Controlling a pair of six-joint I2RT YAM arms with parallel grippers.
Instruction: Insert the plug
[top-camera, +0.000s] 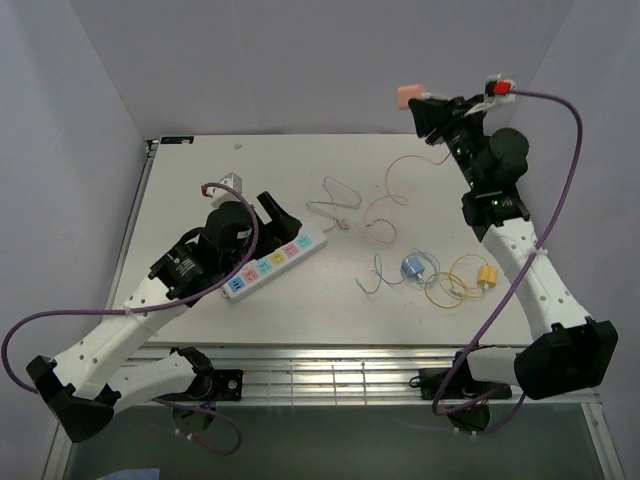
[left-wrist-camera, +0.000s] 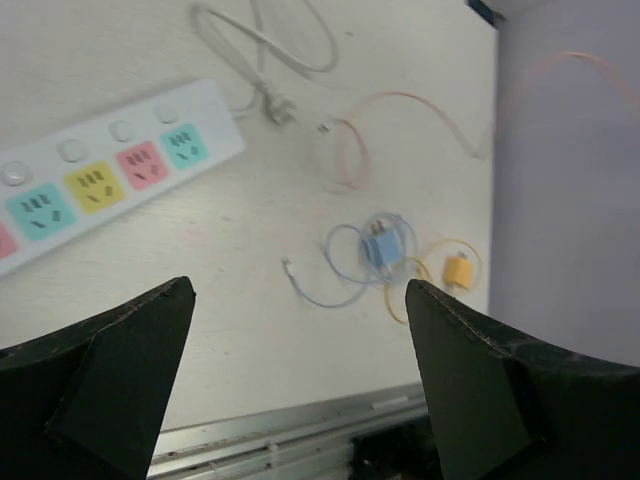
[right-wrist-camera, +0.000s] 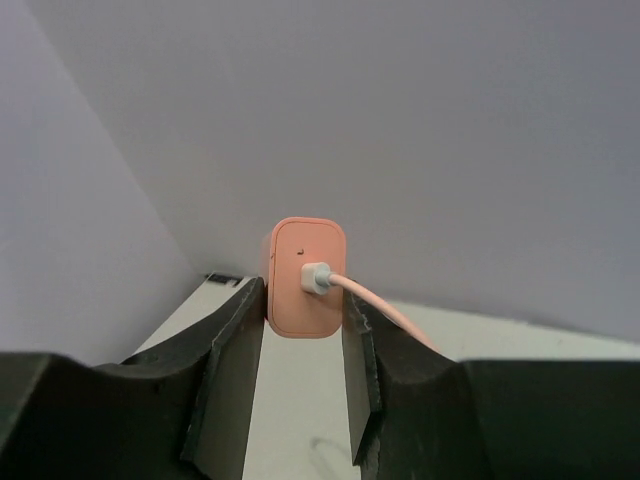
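Observation:
The plug (right-wrist-camera: 305, 285) is a salmon-pink block with a white connector and a thin pink cable (top-camera: 385, 200) trailing down to the table. My right gripper (right-wrist-camera: 305, 300) is shut on the plug's sides, holding it high above the back right corner, near the wall; in the top view the plug (top-camera: 410, 95) sticks out left of the right gripper (top-camera: 428, 108). The white power strip (top-camera: 275, 260) with coloured sockets lies left of centre. My left gripper (top-camera: 278, 215) hovers high over the power strip's far side, open wide and holding nothing. In the left wrist view the power strip (left-wrist-camera: 110, 180) lies beyond the left gripper (left-wrist-camera: 298, 290).
A blue adapter (top-camera: 413, 267) and a yellow adapter (top-camera: 487, 276) with coiled cables lie right of centre. The strip's white cord (top-camera: 335, 205) loops mid-table. Purple walls close in on three sides. A metal rail (top-camera: 330, 375) runs along the near edge.

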